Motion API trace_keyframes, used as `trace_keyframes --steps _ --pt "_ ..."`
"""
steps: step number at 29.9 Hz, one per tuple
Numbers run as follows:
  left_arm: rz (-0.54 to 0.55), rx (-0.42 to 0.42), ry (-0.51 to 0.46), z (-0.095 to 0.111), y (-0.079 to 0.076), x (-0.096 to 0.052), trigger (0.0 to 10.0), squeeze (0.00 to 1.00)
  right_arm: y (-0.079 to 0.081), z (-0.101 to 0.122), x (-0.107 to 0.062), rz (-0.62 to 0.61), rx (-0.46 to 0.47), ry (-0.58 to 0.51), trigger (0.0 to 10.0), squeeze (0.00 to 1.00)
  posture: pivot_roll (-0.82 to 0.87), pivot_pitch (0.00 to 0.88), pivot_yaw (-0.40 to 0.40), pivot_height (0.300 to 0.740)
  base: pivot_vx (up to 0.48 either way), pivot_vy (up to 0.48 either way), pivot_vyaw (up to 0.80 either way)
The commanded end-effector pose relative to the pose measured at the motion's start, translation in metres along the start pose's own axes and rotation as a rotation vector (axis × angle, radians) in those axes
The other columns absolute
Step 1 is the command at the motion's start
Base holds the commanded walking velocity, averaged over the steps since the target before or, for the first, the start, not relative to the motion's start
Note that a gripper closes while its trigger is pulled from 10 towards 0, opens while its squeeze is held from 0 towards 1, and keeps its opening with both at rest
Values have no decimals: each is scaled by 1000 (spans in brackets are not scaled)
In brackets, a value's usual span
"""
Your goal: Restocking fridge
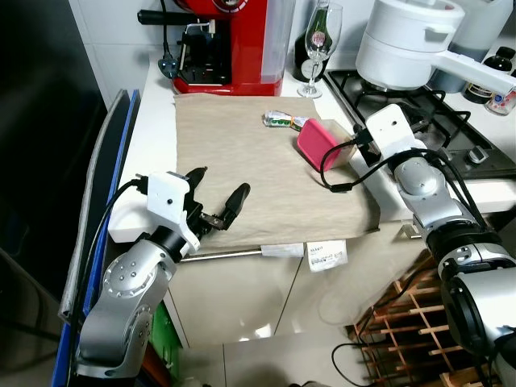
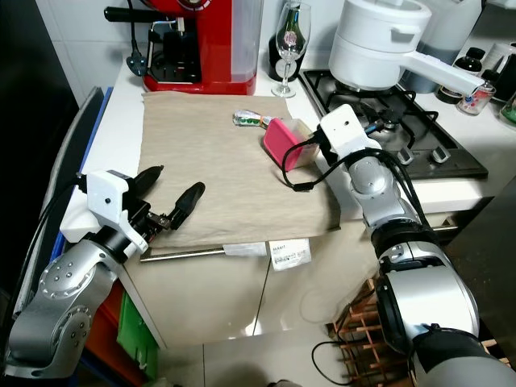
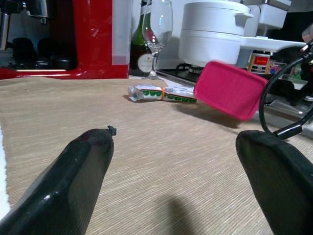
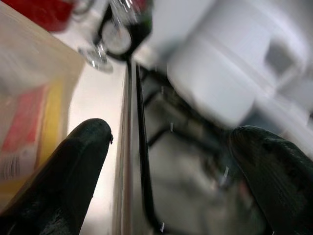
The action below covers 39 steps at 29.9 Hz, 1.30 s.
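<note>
A beige cloth (image 1: 242, 161) covers the counter. A tub with a pink lid (image 1: 317, 143) lies tipped on its side near the cloth's right edge. Just behind it is a small green-and-white wrapped packet (image 1: 282, 121). My left gripper (image 1: 222, 182) hovers open over the front of the cloth, pointing at both items with nothing between its fingers (image 3: 83, 161). My right arm's wrist (image 1: 391, 129) sits beside the tub at the hob's edge. In the right wrist view my right gripper (image 4: 171, 132) is open, with the tub's labelled side off to one side.
A red coffee machine (image 1: 230, 40), a wine glass (image 1: 322, 40) and a dark bottle stand at the back. A white pot (image 1: 407, 40) sits on the gas hob (image 1: 419, 105) to the right. A wooden rack (image 1: 411, 322) stands on the floor at lower right.
</note>
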<state>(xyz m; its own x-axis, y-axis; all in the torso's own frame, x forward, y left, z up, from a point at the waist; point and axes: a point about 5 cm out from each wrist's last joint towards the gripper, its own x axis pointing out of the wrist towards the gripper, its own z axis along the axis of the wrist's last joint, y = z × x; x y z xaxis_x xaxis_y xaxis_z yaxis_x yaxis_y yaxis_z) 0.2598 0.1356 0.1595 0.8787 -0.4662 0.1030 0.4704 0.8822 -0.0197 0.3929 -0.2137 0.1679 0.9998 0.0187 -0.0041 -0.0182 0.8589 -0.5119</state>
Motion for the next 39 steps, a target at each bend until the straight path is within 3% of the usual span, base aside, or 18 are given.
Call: trace_keyframes --steps 1,10,18,23,26,30,35,39 --pt "-7 -6 -13 4 -1 1 10000 0 5 -16 -4 27 41 80 10000 208 62 0 -38 740 0 0 0" --pt "-8 -13 -11 4 -3 3 10000 0 5 -31 -10 38 87 141 10000 216 55 0 -40 740 0 0 0" --pt "-3 -14 -13 4 -3 3 10000 0 -4 -14 -6 8 54 36 10000 216 55 0 -47 740 0 0 0" --pt "9 -24 -19 6 -4 2 10000 0 -10 -11 -13 -1 29 -40 10000 220 43 0 -48 740 0 0 0" --pt "3 -30 -13 4 -5 3 10000 0 -16 6 -13 -56 73 -141 10000 220 27 0 -35 740 0 0 0" --pt "-13 -26 -12 4 -5 6 10000 0 -10 48 -5 -29 122 -290 10000 216 22 0 -32 740 0 0 0" --pt "-12 -26 -17 5 -5 8 10000 0 0 66 2 0 185 -307 10000 216 25 0 -33 740 0 0 0" --pt "-10 -28 -20 6 -8 8 10000 0 18 74 7 36 210 -282 10000 216 35 4 -43 740 0 0 0"
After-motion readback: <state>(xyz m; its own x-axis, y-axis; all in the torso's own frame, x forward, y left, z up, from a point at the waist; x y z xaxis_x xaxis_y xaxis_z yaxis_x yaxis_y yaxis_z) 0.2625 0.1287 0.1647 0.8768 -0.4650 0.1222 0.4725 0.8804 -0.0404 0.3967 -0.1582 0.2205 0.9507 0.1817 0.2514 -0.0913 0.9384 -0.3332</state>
